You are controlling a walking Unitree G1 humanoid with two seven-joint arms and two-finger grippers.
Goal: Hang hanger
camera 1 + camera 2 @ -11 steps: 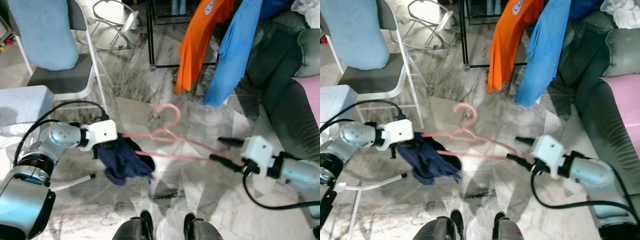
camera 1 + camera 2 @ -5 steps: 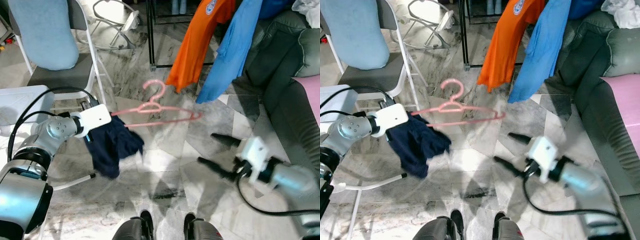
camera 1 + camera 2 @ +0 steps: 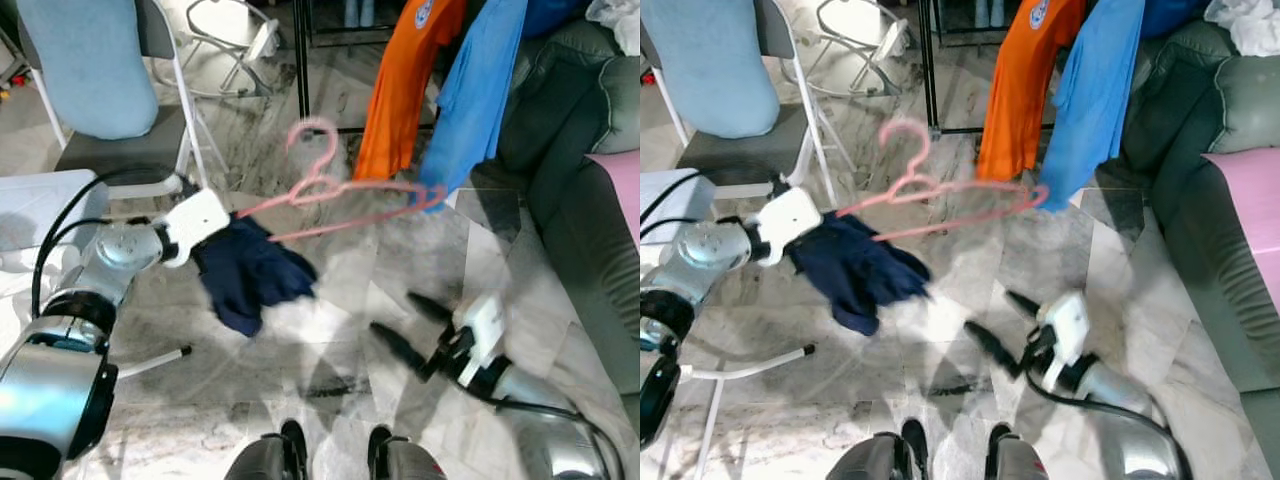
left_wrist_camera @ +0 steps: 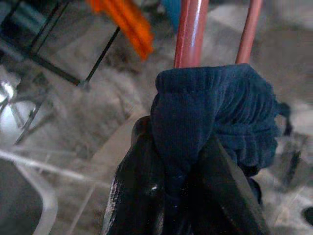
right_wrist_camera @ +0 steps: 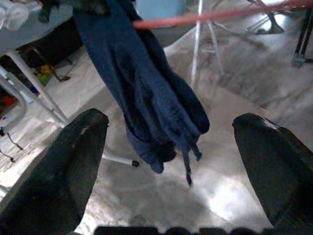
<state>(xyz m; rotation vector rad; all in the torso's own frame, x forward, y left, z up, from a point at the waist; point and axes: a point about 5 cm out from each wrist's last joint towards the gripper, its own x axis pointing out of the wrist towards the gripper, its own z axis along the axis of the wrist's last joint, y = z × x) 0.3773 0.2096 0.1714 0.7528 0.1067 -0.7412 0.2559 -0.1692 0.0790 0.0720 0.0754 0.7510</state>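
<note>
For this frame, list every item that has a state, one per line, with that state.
Pink hanger: held up in the air, tilted, not on the rack.
Navy garment: draped from the hanger's end.
Left gripper: shut on garment and hanger.
Right gripper: open, holding nothing.
Orange shirt: hanging.
Blue shirt: hanging.

we're in a home's living space: grey marble floor [image 3: 330,330], a dark sofa [image 3: 570,150], a folding chair [image 3: 120,150], and an orange shirt [image 3: 400,90] and blue shirt [image 3: 475,90] hanging on a black rack [image 3: 300,70].
</note>
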